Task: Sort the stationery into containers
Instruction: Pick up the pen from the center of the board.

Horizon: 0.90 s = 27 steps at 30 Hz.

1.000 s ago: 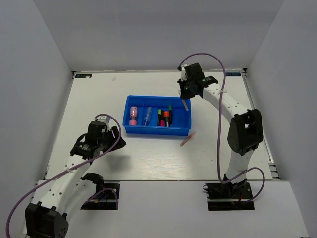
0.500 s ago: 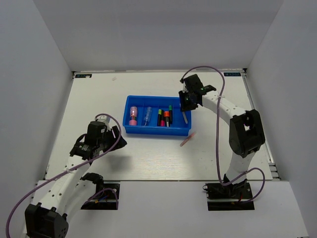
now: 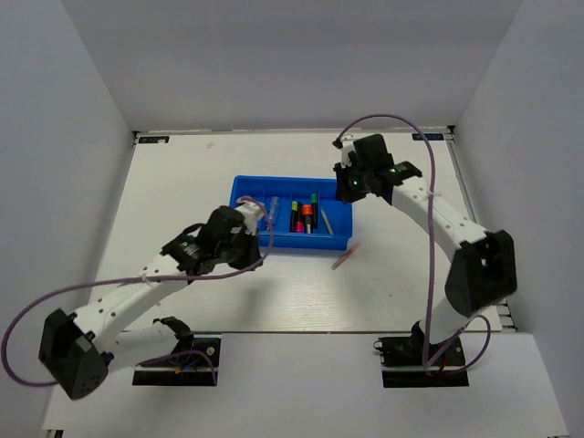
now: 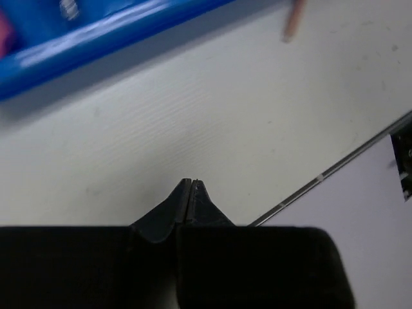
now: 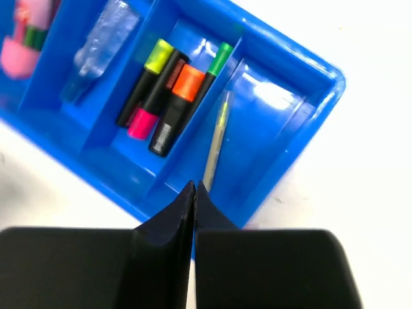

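the blue tray (image 3: 310, 244) sits in the middle of the tabletop (image 3: 182, 164). most of the stationery is in it: a pink tube (image 5: 16, 48) in one slot, a clear tube (image 5: 103, 35) in the next, the markers (image 5: 170, 96) together in a third, and a thin pale stick (image 5: 215, 138) alone in the slot beside them. one thin pink stick (image 3: 346, 256) is not in. it lies flat on the tabletop, just past the tray's 5 o'clock corner.

the left jaws are pressed together with nothing in them. they hang low near the tray's 7 o'clock corner, and the pink stick is off at their 3 o'clock. the right jaws are together too, holding nothing, up over the tray's 2 o'clock end.

i think the pink stick is the only job left. it is thin and flat, so jaws may slip off it or flick it away. the left arm (image 3: 137, 292) is very near the tray wall, so a wide swing could knock the tray and mix up the slots. both arms are close here, so they could bump.
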Each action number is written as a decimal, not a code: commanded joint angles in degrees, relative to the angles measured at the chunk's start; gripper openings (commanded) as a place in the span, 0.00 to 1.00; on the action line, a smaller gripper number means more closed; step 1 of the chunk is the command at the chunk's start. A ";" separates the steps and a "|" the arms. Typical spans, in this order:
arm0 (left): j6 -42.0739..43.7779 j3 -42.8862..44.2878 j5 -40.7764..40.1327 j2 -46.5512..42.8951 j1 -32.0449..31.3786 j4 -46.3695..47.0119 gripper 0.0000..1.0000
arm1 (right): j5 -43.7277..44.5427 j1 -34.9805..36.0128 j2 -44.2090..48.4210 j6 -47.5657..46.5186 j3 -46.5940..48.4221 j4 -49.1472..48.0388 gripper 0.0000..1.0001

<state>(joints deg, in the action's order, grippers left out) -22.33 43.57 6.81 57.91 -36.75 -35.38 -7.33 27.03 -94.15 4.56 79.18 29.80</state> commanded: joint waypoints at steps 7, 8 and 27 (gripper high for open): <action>10.55 13.73 -7.25 21.97 -17.03 11.01 0.67 | -0.57 -4.17 16.96 -14.83 -15.70 4.02 0.52; 10.72 15.56 -7.16 23.37 -17.82 13.03 0.68 | -1.62 -5.48 18.20 -15.01 -16.68 4.56 0.59; 12.22 35.79 -5.14 52.74 -22.66 19.91 0.65 | 2.06 -12.87 45.02 -10.45 -38.30 2.28 0.09</action>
<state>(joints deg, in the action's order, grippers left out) -11.00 76.31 0.51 110.32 -58.63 -16.21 -4.64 14.61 -49.56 -7.27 40.97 33.50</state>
